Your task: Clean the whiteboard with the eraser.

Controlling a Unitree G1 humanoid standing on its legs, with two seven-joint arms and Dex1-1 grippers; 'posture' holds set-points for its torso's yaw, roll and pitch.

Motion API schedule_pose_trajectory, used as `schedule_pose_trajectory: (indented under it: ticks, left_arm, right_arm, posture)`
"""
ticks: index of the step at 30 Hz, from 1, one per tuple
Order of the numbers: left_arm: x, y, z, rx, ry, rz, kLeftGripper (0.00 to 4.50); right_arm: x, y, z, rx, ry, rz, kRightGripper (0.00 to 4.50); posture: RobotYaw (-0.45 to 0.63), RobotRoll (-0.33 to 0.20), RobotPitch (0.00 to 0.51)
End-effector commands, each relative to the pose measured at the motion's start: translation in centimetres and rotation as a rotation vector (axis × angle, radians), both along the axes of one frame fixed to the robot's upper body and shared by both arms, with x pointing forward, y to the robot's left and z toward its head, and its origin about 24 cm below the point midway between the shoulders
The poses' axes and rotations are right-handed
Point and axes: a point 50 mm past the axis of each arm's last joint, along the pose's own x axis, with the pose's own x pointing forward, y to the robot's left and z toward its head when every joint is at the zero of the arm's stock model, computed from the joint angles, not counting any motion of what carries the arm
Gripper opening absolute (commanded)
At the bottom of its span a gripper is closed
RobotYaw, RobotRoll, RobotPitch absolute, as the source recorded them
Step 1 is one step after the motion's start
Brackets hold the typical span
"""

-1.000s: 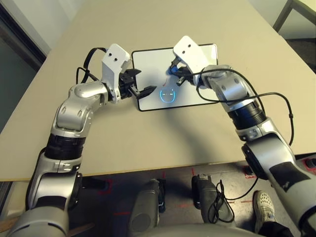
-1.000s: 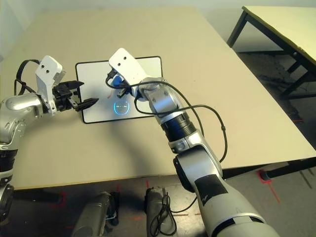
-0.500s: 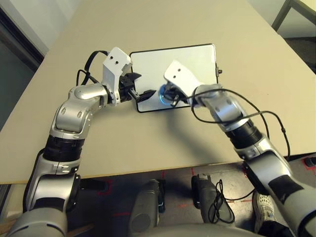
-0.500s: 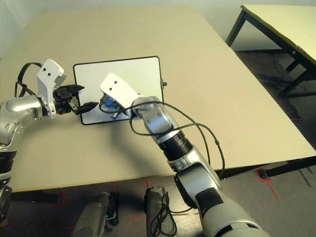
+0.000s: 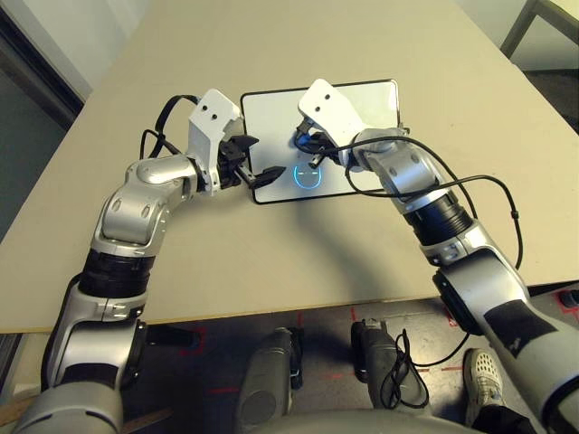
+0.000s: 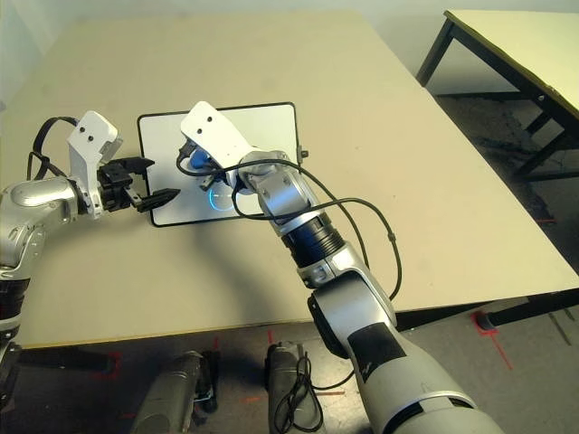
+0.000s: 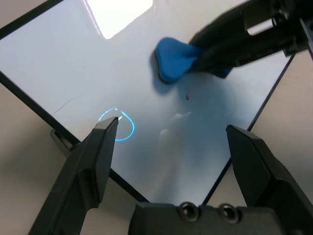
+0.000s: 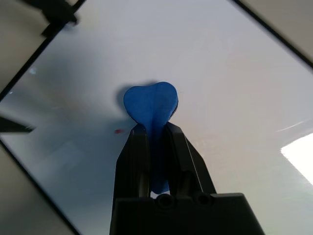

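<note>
**Eraser pressed to the board, left arm waiting at the edge**

The whiteboard [image 5: 362, 108] lies flat on the tan table [image 5: 271, 262], its thin black frame and rounded corners plain to see, with a small black knob [image 5: 403, 129] on its right short side; the right gripper [image 8: 156, 128] has its two black fingers clamped tight on the eraser [image 8: 149, 102], a bright blue block whose rounded end sticks out past the fingertips and sits against the white surface; from the head camera that spot is in the left half of the board, toward its middle; a tiny red speck [image 8: 118, 130] marks the white just beside the eraser; a pale blue ring of light [image 5: 307, 174] sits on the board near its front edge, close to both grippers; the left gripper [image 5: 256, 160] hangs at the board's left front corner with its jaws spread wide and nothing between them; one of its fingers [image 7: 95, 161] shows over the frame near the ring; a black cable [image 5: 493, 190] loops off the right forearm above the table; a second table [image 6: 507, 45] stands off to the right
</note>
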Motion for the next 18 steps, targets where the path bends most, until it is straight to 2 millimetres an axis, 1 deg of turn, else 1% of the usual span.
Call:
schedule_pose_trajectory:
  ticks: [1,5,8,14,18]
  left_arm:
    - [-0.2,-0.2,-0.1,0.011,0.007,-0.011,4.5]
    - [-0.2,-0.3,0.0,0.011,0.006,-0.012,4.5]
    - [-0.1,-0.3,0.0,0.013,0.005,-0.014,4.5]
    - [0.0,-0.4,0.1,0.014,0.003,-0.018,4.5]
    - [0.0,-0.4,0.1,0.014,0.006,-0.021,4.5]
  right_arm:
    - [-1.1,0.0,-2.8,-0.074,0.09,0.02,0.31]
    - [-1.5,-0.2,-3.5,-0.089,0.112,0.025,0.31]
    - [-1.2,-0.6,-3.4,-0.09,0.107,0.006,0.31]
    - [1.1,-2.1,-1.5,-0.052,0.037,-0.096,0.31]
    - [2.7,-3.7,0.1,-0.01,-0.005,-0.182,0.31]
  posture:
    - [0.06,0.0,0.188]
    - [0.06,0.0,0.188]
    - [0.06,0.0,0.187]
    - [0.06,0.0,0.186]
    - [0.06,0.0,0.186]
